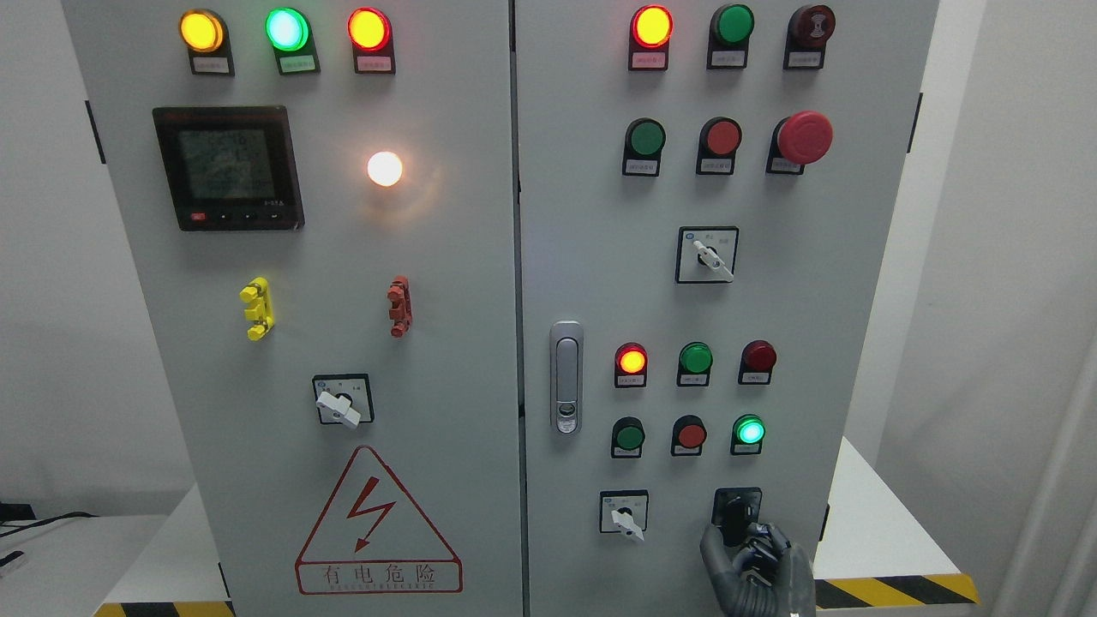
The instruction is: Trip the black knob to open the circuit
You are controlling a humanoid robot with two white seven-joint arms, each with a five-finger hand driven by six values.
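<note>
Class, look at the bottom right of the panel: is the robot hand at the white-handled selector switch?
No. The robot hand is at the black knob, to the right of the white-handled selector switch.

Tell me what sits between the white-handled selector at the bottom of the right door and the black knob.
Nothing: head view shows bare grey panel between white-handled selector and black knob.

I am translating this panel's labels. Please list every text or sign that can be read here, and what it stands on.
"有电危险", under a red lightning bolt: the warning triangle on the left door.
Small print beneath it: too small to read.
Tags under the lamps and buttons, e.g.: blurred.
Meter screen: digits unreadable.
Selector switch plates, e.g.: characters too small.
</note>
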